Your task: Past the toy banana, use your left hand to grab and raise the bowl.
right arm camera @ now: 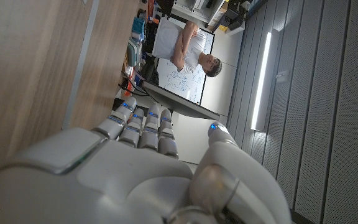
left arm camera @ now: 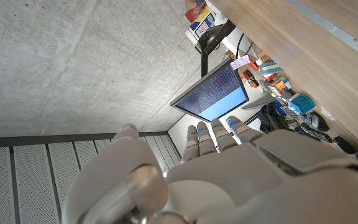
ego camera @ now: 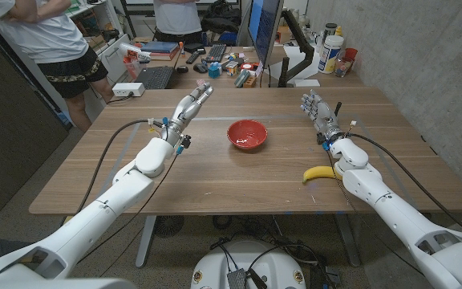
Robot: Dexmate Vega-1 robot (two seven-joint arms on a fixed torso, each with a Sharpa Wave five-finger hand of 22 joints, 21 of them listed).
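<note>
Fingers (ego camera: 200, 95) of the left hand (ego camera: 189, 106) are straight, close together and hold nothing, while the red bowl (ego camera: 247, 134) sits mid-tabletop (ego camera: 215, 181), past the toy banana (ego camera: 320, 173) by the near edge. It looks light, hard and a bit slippery, so its rim is likely the best hold. Only the head view shows the bowl and banana; the left wrist view shows a monitor (left arm camera: 214, 93) instead.

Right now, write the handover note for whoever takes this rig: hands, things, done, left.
Left hand: open, holding nothing, fingers extended, left of the bowl and apart from it.
Right hand: open, holding nothing, at the table's right side.
Red bowl: upright at the middle of the wooden table, untouched.
Toy banana: lying near the front edge, beside the right forearm.
Done: nothing yet.
Left: bring the left hand to the bowl, grip it, lift.
</note>
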